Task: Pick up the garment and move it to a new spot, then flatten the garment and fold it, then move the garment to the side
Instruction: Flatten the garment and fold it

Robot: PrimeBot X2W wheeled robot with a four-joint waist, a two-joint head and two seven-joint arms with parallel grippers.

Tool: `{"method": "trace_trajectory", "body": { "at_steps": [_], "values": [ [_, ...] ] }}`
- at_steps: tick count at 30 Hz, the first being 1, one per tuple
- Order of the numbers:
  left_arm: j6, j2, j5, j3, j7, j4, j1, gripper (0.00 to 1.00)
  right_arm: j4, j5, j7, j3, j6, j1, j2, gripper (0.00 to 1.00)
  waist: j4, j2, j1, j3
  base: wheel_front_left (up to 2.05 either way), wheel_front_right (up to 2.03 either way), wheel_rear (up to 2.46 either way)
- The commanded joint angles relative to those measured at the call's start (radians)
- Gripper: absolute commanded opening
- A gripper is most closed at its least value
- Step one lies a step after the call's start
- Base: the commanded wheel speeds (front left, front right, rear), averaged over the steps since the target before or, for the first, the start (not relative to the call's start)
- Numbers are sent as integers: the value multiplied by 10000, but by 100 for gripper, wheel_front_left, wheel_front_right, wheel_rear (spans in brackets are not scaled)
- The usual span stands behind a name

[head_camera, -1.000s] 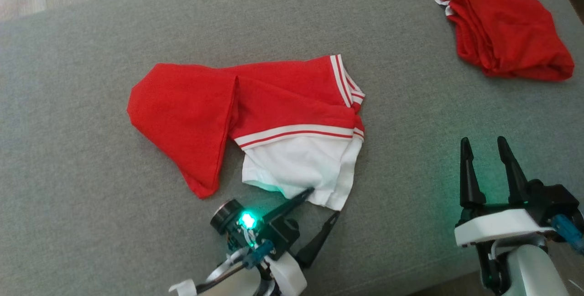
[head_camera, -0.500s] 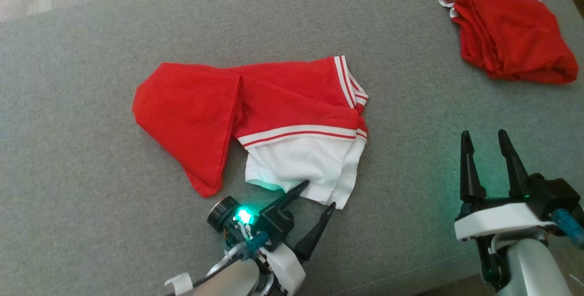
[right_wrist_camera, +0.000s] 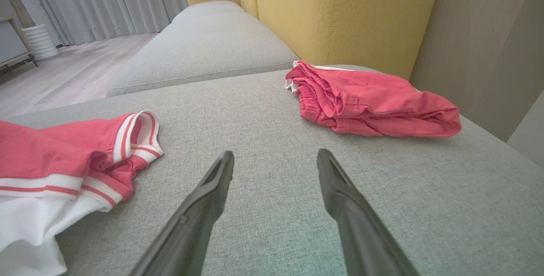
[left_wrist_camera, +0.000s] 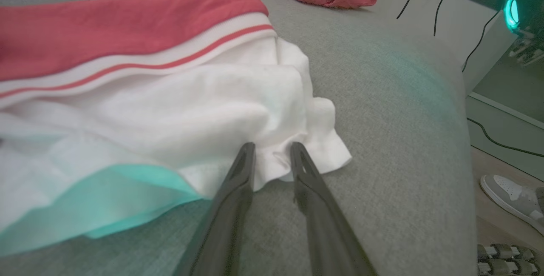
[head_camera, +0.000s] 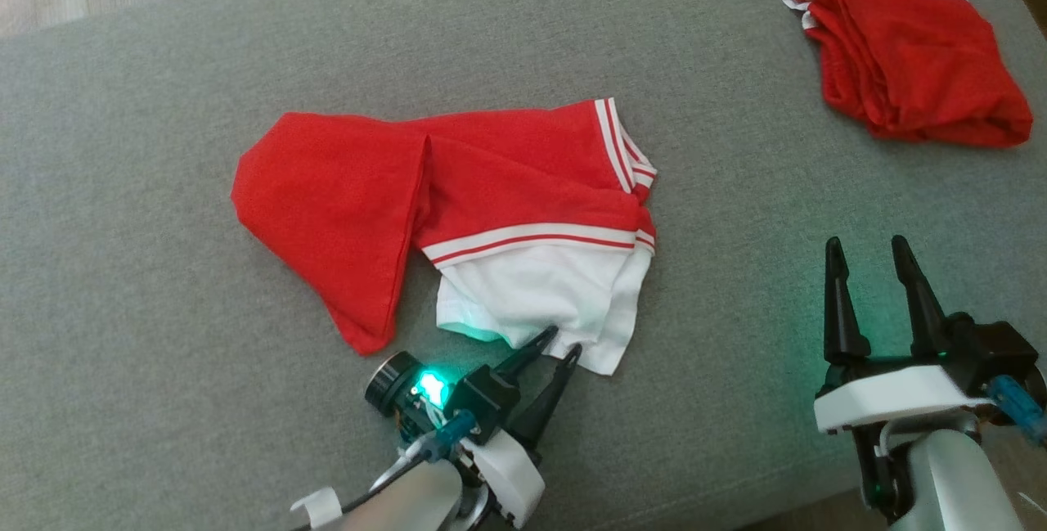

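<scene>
L gripper [head_camera: 566,339]: your fingers stand half-closed astride the near corner of the white hem [head_camera: 532,294]. Cloth sits betw. them, but you can't tell if it's truly pinched.
R gripper [head_camera: 865,242]: released, fingers wide w/ nothing betw. them, over bare cushion at your right, well apart from the garment.
Garment [head_camera: 491,187]: red w/ white stripes, mostly flat mid-cushion; white part toward you, red flap folded over on your left.
Cushion [head_camera: 164,392]: grey fabric, carries everything.
Second red garment [head_camera: 908,56]: bundled at far right corner — well apart.
</scene>
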Motion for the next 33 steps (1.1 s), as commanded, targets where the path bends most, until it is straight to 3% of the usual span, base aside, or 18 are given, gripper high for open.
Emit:
{"method": "trace_trajectory", "body": {
  "at_steps": [1, 3, 6, 8, 9, 14, 20, 24, 27, 33],
  "values": [
    [8, -8, -58, 178, -40, -108, -312, 44, -235, 83, -111, 207, 67, -190, -60, 100, -2, 0, 0, 0, 0, 0, 0],
    [3, -8, -74, 155, -40, -29, -317, 42, -226, 95, -111, 224, 67, -201, -60, 100, -7, 0, 0, -2, 0, 0, 0],
    [-27, -9, -98, 93, -41, 131, -324, 30, -226, 105, -111, 227, 67, -209, -60, 100, -12, 0, 0, -6, 0, 0, 0],
    [-63, -9, -94, 17, -41, 278, -331, 14, -221, 112, -111, 220, 67, -208, -60, 100, -16, 0, 0, -1, 0, 0, 0],
    [-95, -9, -92, -38, -41, 361, -340, 0, -215, 119, -111, 214, 67, -208, -60, 100, -14, 0, 0, 8, 0, 0, 0],
    [-228, -9, -258, -188, -41, 545, -360, 0, -170, 150, -111, 163, 67, -176, -60, 100, 29, 0, 0, -28, 0, 0, 0],
    [-341, 226, -1011, 321, 19, -563, -155, 0, -110, 110, -111, 72, 67, -16, -60, 100, 112, 0, 0, -334, 0, 0, 0],
    [-433, 649, -1590, 560, 499, -1875, 169, 0, -95, 53, -111, -18, 67, 105, -60, 100, 182, 0, 0, -544, 0, 0, 0],
    [-451, 1243, -2141, 748, 1339, -3674, 556, 0, -72, -6, -111, -61, 67, 237, -60, 100, 226, 0, 0, -748, 0, 0, 0],
    [176, 2416, -2788, 1508, 2812, -7265, 753, 0, -54, 30, -111, 30, 67, 283, -60, 100, 160, 0, 0, -1035, 0, 0, 0]
  ]
}}
